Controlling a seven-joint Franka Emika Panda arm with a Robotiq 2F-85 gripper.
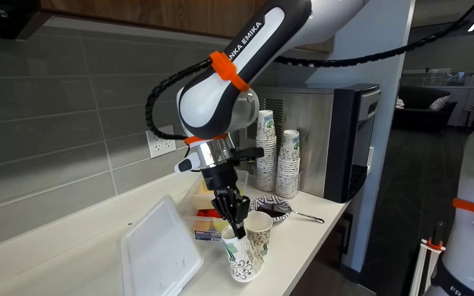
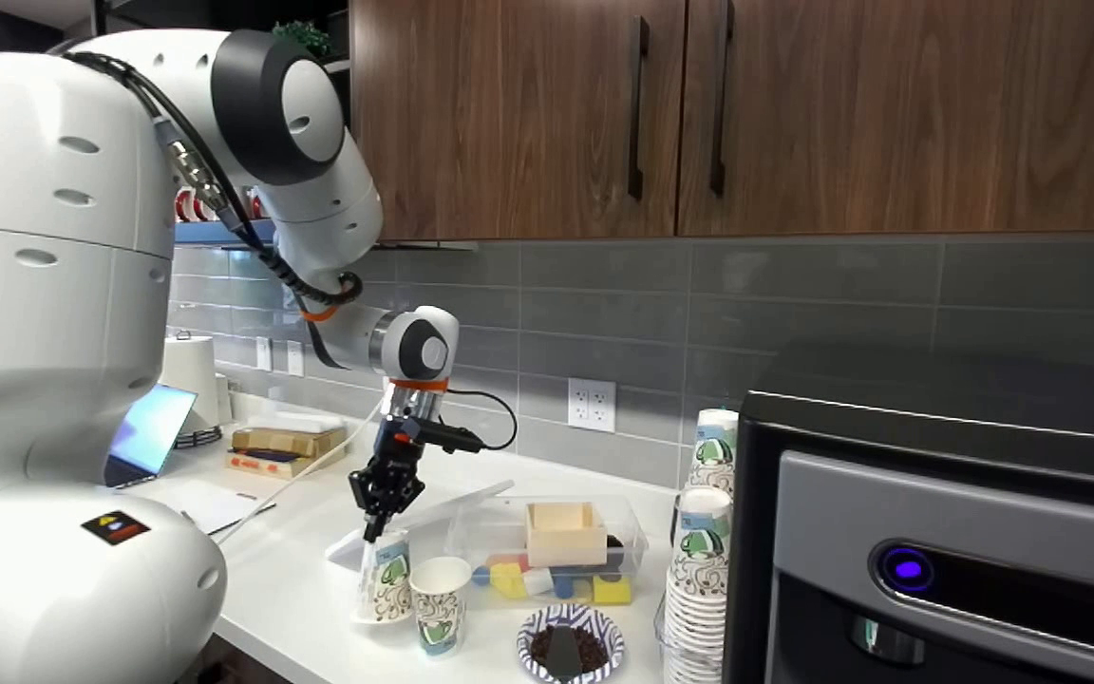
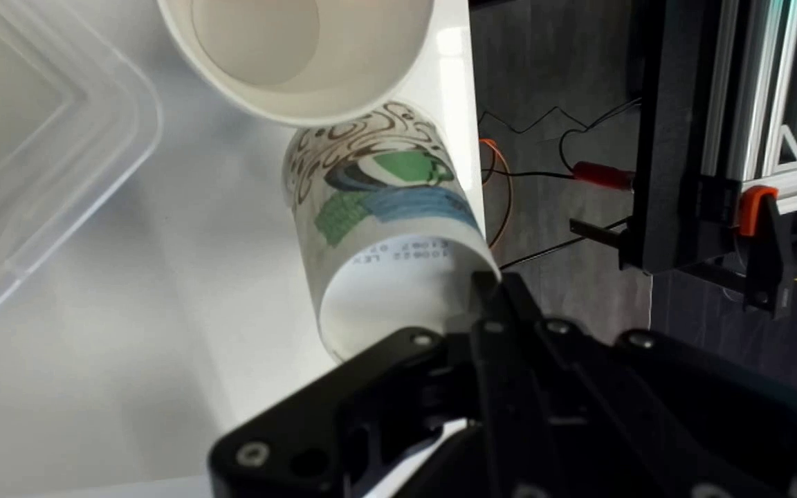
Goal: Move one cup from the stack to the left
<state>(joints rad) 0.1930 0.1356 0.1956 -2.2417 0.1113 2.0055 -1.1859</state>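
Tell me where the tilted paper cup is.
In an exterior view, the tilted paper cup is below centre, its rim pinched by the gripper, with the upright cup close on its right and the white lid on its left.

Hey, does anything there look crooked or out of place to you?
Yes: the cup pinched by the gripper is tilted, its narrow end low. That looks odd because the other cup beside it stands upright.
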